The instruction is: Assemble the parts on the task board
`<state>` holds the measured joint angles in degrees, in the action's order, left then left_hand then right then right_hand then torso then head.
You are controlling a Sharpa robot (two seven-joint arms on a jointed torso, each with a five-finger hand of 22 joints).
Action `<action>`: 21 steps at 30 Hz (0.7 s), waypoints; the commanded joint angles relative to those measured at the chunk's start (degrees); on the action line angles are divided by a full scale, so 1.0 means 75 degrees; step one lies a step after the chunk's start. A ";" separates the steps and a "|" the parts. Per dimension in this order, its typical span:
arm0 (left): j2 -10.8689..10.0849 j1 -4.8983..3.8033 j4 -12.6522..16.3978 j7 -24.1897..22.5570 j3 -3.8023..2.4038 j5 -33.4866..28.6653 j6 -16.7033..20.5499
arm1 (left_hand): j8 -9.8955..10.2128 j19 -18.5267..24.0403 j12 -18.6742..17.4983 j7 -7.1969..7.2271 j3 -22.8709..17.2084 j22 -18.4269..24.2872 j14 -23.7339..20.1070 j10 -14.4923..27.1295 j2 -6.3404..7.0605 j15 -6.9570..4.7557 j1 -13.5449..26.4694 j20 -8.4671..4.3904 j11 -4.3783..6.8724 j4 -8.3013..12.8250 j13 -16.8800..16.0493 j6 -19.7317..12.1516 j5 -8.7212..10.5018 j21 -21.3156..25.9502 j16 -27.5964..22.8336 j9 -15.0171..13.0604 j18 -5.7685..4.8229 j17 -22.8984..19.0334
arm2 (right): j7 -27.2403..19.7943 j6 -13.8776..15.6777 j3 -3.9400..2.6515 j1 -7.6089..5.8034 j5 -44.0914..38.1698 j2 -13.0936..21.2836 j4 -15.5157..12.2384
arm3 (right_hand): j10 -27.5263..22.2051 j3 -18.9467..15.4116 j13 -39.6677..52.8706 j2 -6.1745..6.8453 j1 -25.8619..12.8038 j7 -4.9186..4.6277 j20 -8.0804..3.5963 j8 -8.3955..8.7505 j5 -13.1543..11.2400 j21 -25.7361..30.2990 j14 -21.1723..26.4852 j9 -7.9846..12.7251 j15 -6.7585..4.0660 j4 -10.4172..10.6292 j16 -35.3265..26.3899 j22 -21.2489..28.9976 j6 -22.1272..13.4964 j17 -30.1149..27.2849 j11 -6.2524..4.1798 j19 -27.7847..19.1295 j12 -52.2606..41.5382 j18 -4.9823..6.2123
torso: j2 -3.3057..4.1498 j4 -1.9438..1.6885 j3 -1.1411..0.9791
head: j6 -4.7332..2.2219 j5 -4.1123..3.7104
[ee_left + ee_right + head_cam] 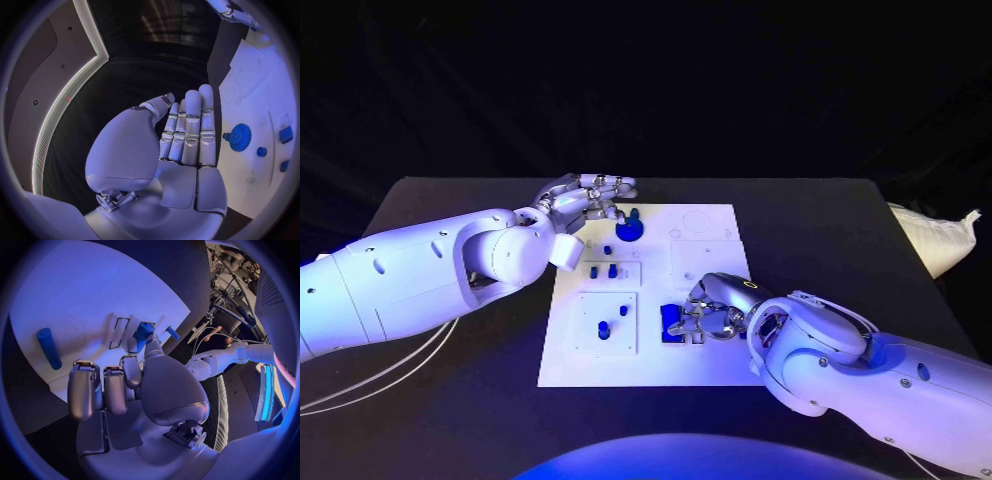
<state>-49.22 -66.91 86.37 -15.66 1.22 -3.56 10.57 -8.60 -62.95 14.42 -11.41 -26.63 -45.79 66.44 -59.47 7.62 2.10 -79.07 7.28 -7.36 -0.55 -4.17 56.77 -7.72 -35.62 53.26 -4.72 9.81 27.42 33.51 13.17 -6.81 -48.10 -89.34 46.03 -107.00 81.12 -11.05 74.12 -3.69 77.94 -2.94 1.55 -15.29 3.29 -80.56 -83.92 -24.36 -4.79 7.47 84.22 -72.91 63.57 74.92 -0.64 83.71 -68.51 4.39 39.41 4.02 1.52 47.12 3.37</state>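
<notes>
The white task board [639, 365] lies in the middle of the black table. A blue gear [630, 228] sits near its far left corner, and my left hand [589, 195] hovers just beyond it, holding nothing. In the left wrist view that left hand [181, 145] is flat with straight fingers, the blue gear [240, 137] beside it. Small blue pegs [603, 271] stand in the board's left half. My right hand [714, 312] rests over the board's near right part beside a dark blue piece [672, 322]. Its thumb and fingers hold nothing over the board's slots [119, 332].
A blue cylinder [49, 347] lies loose on the board close to my right hand, and a small blue peg [172, 332] lies past the slots. A white bag [935, 240] sits at the table's right edge. Cables [372, 385] trail under my left arm.
</notes>
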 commanded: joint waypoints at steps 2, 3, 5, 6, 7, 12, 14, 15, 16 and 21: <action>-0.0010 -0.0002 0.0015 -0.0025 -0.0006 0.0022 -0.0137 | -0.0024 -0.0004 0.0053 0.0003 0.0038 0.0011 0.0005 0.0054 -0.0012 -0.0006 0.0061 0.0049 0.0019 0.0006 0.0007 -0.0058 -0.0031 0.0040 0.0046 0.0011 0.0086 -0.0012 | -0.0013 -0.0133 0.0011 0.0014 -0.0086 0.0011 0.0004 | 0.0064 0.0023 0.0013 -0.0291 0.0236 0.0010 -0.0050 -0.0024 0.0001 -0.0028 -0.0588 -0.0005 -0.0044 0.0006 0.0042 -0.0004 -0.0043 0.0818 -0.0103 -0.0004 -0.0042 -0.0117 | 0.0006 0.0014 0.0000 | 0.0008 0.0019; -0.0013 -0.0002 0.0016 -0.0024 -0.0006 0.0022 -0.0136 | -0.0024 -0.0004 0.0053 0.0003 0.0038 0.0011 0.0005 0.0054 -0.0012 -0.0006 0.0061 0.0049 0.0019 0.0006 0.0007 -0.0058 -0.0031 0.0040 0.0046 0.0011 0.0086 -0.0012 | -0.0012 -0.0122 0.0011 0.0015 -0.0096 0.0021 0.0002 | 0.0064 0.0025 0.0013 -0.0278 0.0250 0.0012 -0.0051 -0.0024 0.0002 -0.0028 -0.0588 -0.0009 -0.0045 -0.0010 0.0042 -0.0004 -0.0044 0.0819 -0.0106 -0.0004 -0.0039 -0.0117 | 0.0006 0.0016 0.0000 | 0.0008 0.0020; -0.0020 -0.0002 0.0018 -0.0025 -0.0006 0.0022 -0.0136 | -0.0024 -0.0004 0.0053 0.0003 0.0038 0.0011 0.0005 0.0054 -0.0012 -0.0006 0.0061 0.0049 0.0019 0.0006 0.0007 -0.0058 -0.0031 0.0040 0.0046 0.0011 0.0086 -0.0012 | -0.0020 -0.0023 0.0011 0.0017 -0.0136 0.0069 -0.0024 | 0.0061 0.0031 0.0010 -0.0271 0.0264 0.0015 -0.0052 -0.0023 0.0009 -0.0028 -0.0587 -0.0013 -0.0046 -0.0025 0.0039 -0.0004 -0.0043 0.0814 -0.0108 -0.0004 -0.0032 -0.0117 | 0.0003 0.0016 0.0001 | 0.0013 0.0019; -0.0022 -0.0002 0.0018 -0.0024 -0.0006 0.0022 -0.0136 | -0.0024 -0.0004 0.0053 0.0003 0.0038 0.0011 0.0005 0.0054 -0.0012 -0.0006 0.0061 0.0049 0.0019 0.0006 0.0007 -0.0058 -0.0031 0.0040 0.0046 0.0011 0.0086 -0.0012 | -0.0029 0.0046 0.0011 0.0017 -0.0150 0.0099 -0.0042 | 0.0059 0.0038 0.0008 -0.0273 0.0274 0.0016 -0.0053 -0.0022 0.0024 -0.0027 -0.0586 -0.0016 -0.0046 -0.0033 0.0036 -0.0002 -0.0043 0.0810 -0.0109 -0.0005 -0.0026 -0.0117 | 0.0003 0.0016 0.0001 | 0.0013 0.0019; -0.0024 -0.0002 0.0018 -0.0024 -0.0006 0.0022 -0.0136 | -0.0024 -0.0004 0.0053 0.0003 0.0038 0.0011 0.0005 0.0054 -0.0012 -0.0006 0.0061 0.0049 0.0019 0.0006 0.0007 -0.0058 -0.0031 0.0040 0.0046 0.0011 0.0086 -0.0012 | -0.0043 0.0133 0.0011 0.0018 -0.0159 0.0137 -0.0067 | 0.0058 0.0045 0.0007 -0.0276 0.0279 0.0015 -0.0053 -0.0019 0.0051 -0.0025 -0.0585 -0.0019 -0.0047 -0.0039 0.0035 0.0000 -0.0046 0.0809 -0.0109 -0.0006 -0.0021 -0.0116 | 0.0001 0.0013 -0.0001 | 0.0011 0.0018; -0.0034 -0.0002 0.0013 -0.0024 -0.0006 0.0022 -0.0133 | -0.0024 -0.0004 0.0053 0.0003 0.0038 0.0011 0.0005 0.0054 -0.0012 -0.0006 0.0061 0.0049 0.0019 0.0006 0.0007 -0.0058 -0.0031 0.0040 0.0046 0.0011 0.0086 -0.0012 | -0.0191 0.0601 0.0005 0.0015 -0.0069 0.0488 -0.0275 | -0.0026 0.0075 -0.0112 -0.0270 0.0275 -0.0037 -0.0048 0.0094 0.0301 -0.0014 -0.0579 -0.0002 -0.0029 -0.0056 0.0017 0.0016 -0.0179 0.0786 -0.0074 -0.0015 0.0175 -0.0114 | -0.0011 0.0016 0.0000 | -0.0013 0.0014; -0.0047 -0.0002 0.0015 -0.0024 -0.0006 0.0022 -0.0127 | -0.0024 -0.0004 0.0053 0.0003 0.0038 0.0011 0.0005 0.0054 -0.0012 -0.0006 0.0061 0.0049 0.0019 0.0006 0.0007 -0.0058 -0.0031 0.0040 0.0046 0.0011 0.0086 -0.0012 | -0.0276 0.0785 -0.0002 0.0001 0.0021 0.0712 -0.0392 | -0.0069 0.0090 -0.0173 -0.0270 0.0281 -0.0066 -0.0040 0.0158 0.0387 -0.0006 -0.0578 0.0016 -0.0013 -0.0062 0.0015 0.0027 -0.0239 0.0786 -0.0052 -0.0021 0.0273 -0.0112 | -0.0008 0.0021 0.0006 | -0.0019 0.0001; -0.0055 -0.0002 0.0017 -0.0024 -0.0005 0.0022 -0.0124 | -0.0024 -0.0004 0.0053 0.0003 0.0038 0.0011 0.0005 0.0054 -0.0012 -0.0006 0.0061 0.0049 0.0019 0.0006 0.0007 -0.0058 -0.0031 0.0040 0.0046 0.0011 0.0086 -0.0012 | -0.0307 0.0858 -0.0006 -0.0016 0.0072 0.0831 -0.0451 | -0.0087 0.0093 -0.0198 -0.0266 0.0277 -0.0084 -0.0034 0.0194 0.0425 -0.0001 -0.0578 0.0028 -0.0003 -0.0061 0.0015 0.0034 -0.0273 0.0786 -0.0039 -0.0024 0.0314 -0.0110 | -0.0010 0.0030 0.0008 | -0.0020 0.0002; -0.0063 -0.0002 0.0019 -0.0024 -0.0005 0.0022 -0.0122 | -0.0024 -0.0004 0.0053 0.0003 0.0038 0.0011 0.0005 0.0054 -0.0012 -0.0006 0.0061 0.0049 0.0019 0.0006 0.0007 -0.0058 -0.0031 0.0040 0.0046 0.0011 0.0086 -0.0012 | -0.0338 0.0920 -0.0010 -0.0044 0.0128 0.0953 -0.0507 | -0.0099 0.0096 -0.0215 -0.0264 0.0272 -0.0099 -0.0028 0.0228 0.0461 0.0000 -0.0578 0.0040 0.0006 -0.0058 0.0015 0.0035 -0.0299 0.0788 -0.0027 -0.0026 0.0343 -0.0110 | -0.0007 0.0041 0.0008 | -0.0024 0.0008; -0.0088 -0.0002 0.0026 -0.0024 -0.0005 0.0022 -0.0113 | -0.0024 -0.0004 0.0053 0.0003 0.0038 0.0011 0.0005 0.0054 -0.0012 -0.0006 0.0061 0.0049 0.0019 0.0006 0.0007 -0.0058 -0.0031 0.0040 0.0046 0.0011 0.0086 -0.0012 | -0.0442 0.1017 -0.0024 -0.0162 0.0189 0.1499 -0.0704 | -0.0133 0.0185 -0.0269 -0.0328 0.0340 -0.0150 0.0001 0.0393 0.0638 0.0005 -0.0580 0.0104 0.0043 -0.0087 0.0018 0.0037 -0.0380 0.0797 0.0016 -0.0030 0.0445 -0.0109 | -0.0004 0.0078 0.0004 | -0.0043 0.0030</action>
<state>-49.92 -66.91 86.40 -15.61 1.22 -3.56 10.56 -8.60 -62.95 14.42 -11.41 -26.64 -45.80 66.44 -59.48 7.62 2.10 -79.07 7.28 -7.35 -0.55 -4.18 56.77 -7.72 -35.63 53.26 -4.73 9.80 27.42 31.80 18.58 -7.02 -49.30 -88.49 56.96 -111.94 80.23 -9.84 72.10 -4.97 79.21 -4.07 1.55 -12.53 7.89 -80.55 -83.81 -23.65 -4.68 6.80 84.22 -72.69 61.20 74.91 -0.70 83.71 -65.39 4.39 39.36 4.39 1.55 46.91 3.53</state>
